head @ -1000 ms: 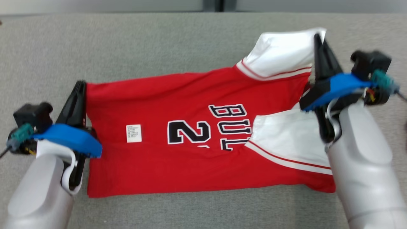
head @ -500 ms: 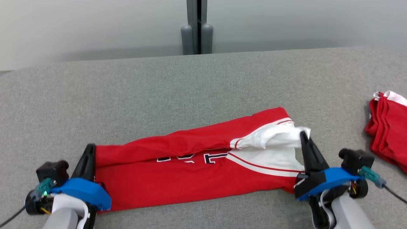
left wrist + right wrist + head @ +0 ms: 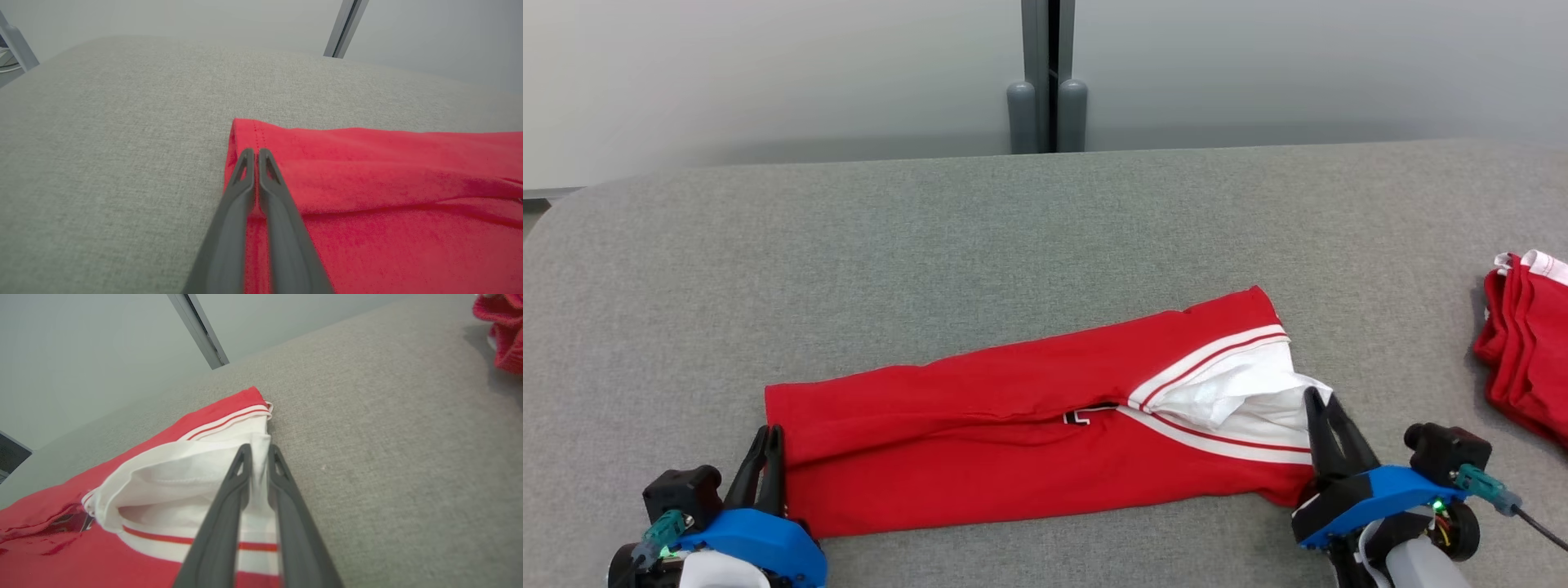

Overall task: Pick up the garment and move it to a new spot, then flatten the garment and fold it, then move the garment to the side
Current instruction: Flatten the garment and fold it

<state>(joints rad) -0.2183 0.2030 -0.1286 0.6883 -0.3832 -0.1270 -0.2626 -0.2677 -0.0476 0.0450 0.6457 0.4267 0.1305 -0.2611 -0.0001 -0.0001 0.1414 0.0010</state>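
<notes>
Garment: a red knit jersey garment with white, red-striped sleeves (image 3: pixel 1013 425) lies as a long band across the lower middle of the head view, on a grey fabric-covered table (image 3: pixel 931 245).
Progress: picked, moved and spread look done, and the first lengthwise fold is laid (black lettering barely peeks from the crease). Further folds and the move aside probably remain.
Left gripper (image 3: pixel 766 433): lower left, with its dark fingers slightly apart and opening at the garment's left hem. Whether they pinch cloth cannot be told.
Right gripper (image 3: pixel 1321 400): lower right, opening at the white sleeve edge.
Head view adds: the garment's whole length, and a heap of red cloth (image 3: pixel 1523 343) at the right edge, well apart.
Wrist views add: hem stitching beyond the left fingertips, and white fabric between the right fingers.
</notes>
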